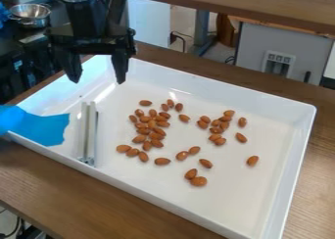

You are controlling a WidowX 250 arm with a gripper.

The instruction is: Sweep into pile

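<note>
Tool [98, 81] open, empty, at upper L of view; white bar [91, 130] in tray [262, 194], below tool in view, long axis approx. front-to-back. Almonds [155, 135] scattered R of bar. Next grasp prob. needs closure across bar's narrow width.

Blk WidowX 250 arm [88, 15] in from top edge, upper L of view. Lower section approx. vert. Pincer [98, 82] hangs below, pointing down. Wide crosspiece [91, 44] above two fingers [120, 66], spread well apart, gap btwn. Tips approx. level w/ each other.
</note>
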